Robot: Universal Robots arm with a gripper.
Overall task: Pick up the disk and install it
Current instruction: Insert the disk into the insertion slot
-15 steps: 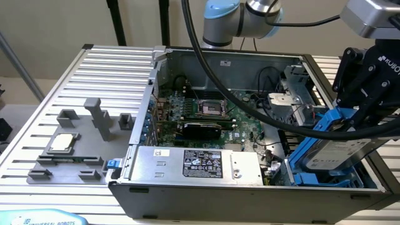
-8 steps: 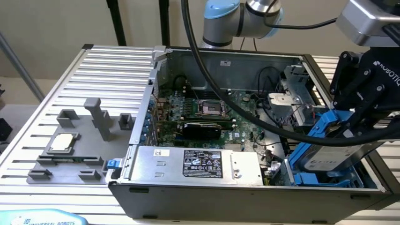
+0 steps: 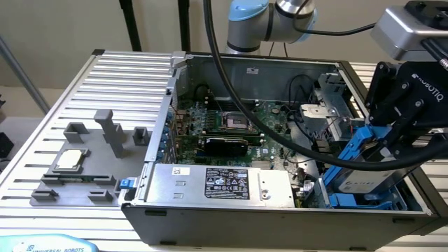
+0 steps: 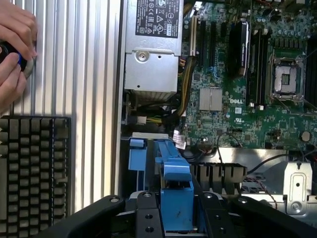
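Note:
The disk [image 3: 365, 180], a silver-grey hard drive with a white label in a bright blue carrier rail, hangs tilted over the drive bay at the exterior view's right end of the open computer case [image 3: 161, 131]. My black gripper [image 3: 389, 143] is shut on it from above, fingers clamped on the carrier's sides. In the wrist view the blue carrier [image 4: 176, 196] stands between my two black fingers [image 4: 147, 214], with the gripper [image 4: 177, 215] closed around it. The drive's lower end is hidden behind the case wall.
A large silver power supply [image 3: 224, 184] with a black label lies along the case front, beside the green motherboard [image 3: 234, 126]. Another blue rail [image 4: 136, 154] sits in the bay. A grey fixture [image 3: 77, 173] holds a small chip [image 3: 70, 160]. A hand [image 4: 14, 47] and keyboard [image 4: 32, 173] lie outside.

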